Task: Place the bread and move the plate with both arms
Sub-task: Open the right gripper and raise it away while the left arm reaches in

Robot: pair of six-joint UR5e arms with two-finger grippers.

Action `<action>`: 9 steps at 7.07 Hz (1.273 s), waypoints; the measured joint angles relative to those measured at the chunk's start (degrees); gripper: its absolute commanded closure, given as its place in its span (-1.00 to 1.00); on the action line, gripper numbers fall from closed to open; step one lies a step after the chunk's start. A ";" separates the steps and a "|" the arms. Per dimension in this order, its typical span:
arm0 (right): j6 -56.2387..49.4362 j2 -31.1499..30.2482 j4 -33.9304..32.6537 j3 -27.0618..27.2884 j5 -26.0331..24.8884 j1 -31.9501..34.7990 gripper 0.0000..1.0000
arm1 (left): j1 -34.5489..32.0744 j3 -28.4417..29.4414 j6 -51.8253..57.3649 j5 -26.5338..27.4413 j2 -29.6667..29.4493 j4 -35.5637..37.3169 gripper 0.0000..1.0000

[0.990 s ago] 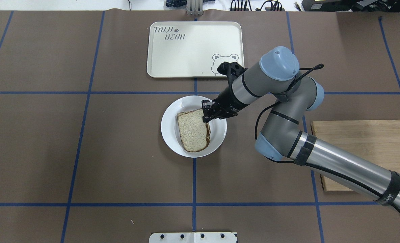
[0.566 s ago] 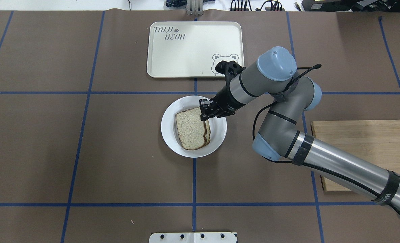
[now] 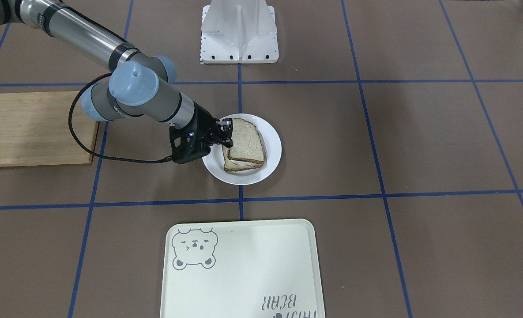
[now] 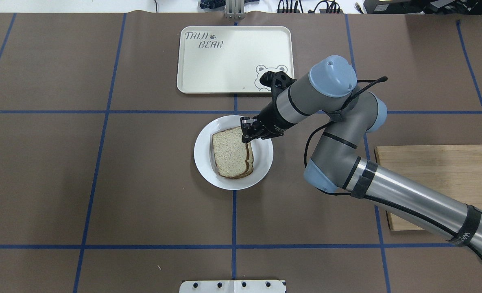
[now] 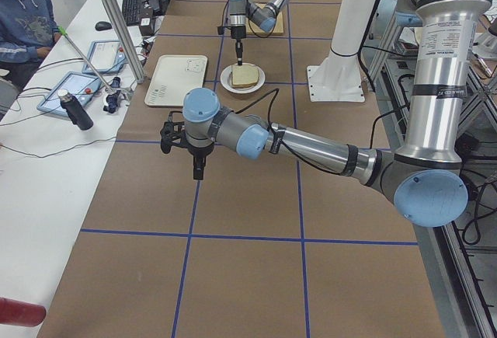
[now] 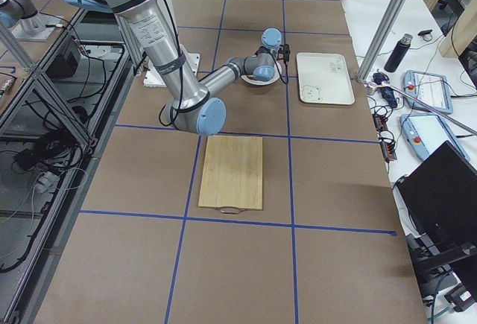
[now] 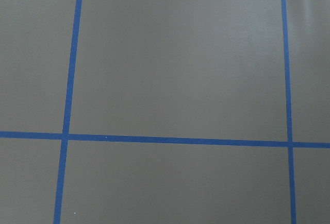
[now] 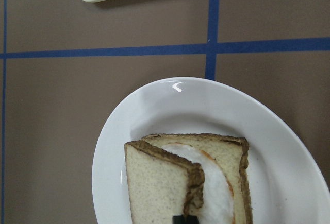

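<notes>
A white plate [image 4: 262, 162] sits at the table's middle. On it lies a slice topped with fried egg [image 8: 219, 185]. The bare bread [image 4: 228, 151] rests over that slice, its right edge still tilted up in the right wrist view. My right gripper [image 4: 247, 131] is shut on the bread's far right corner, just above the plate's far rim. One black fingertip [image 8: 184, 219] shows against the crust. My left gripper [image 5: 198, 173] hangs over bare table far to the left of the plate; I cannot tell whether it is open or shut. The left wrist view shows only table.
A cream bear tray [image 4: 234, 61] lies just beyond the plate. A wooden cutting board [image 4: 440, 179] lies under my right arm's forearm. A white mounting plate [image 3: 239, 35] stands at the robot's base. Blue tape lines cross the brown table cover.
My right gripper has shifted slightly left and away with the bread, and the slice has come down flatter over the egg slice.
</notes>
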 measured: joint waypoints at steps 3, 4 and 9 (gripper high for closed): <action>0.34 -0.32 0.00 0.05 -0.04 0.31 -1.00 | 2.39 0.09 -0.50 -0.80 -0.06 -0.28 -0.98; 0.38 -0.96 0.01 0.51 0.57 1.06 -1.00 | 4.50 0.24 -3.40 -2.31 -0.47 -1.60 -0.97; -4.72 -11.33 -2.35 4.23 8.25 13.35 -1.00 | 26.43 5.98 -49.45 -0.33 -10.04 -31.54 -0.95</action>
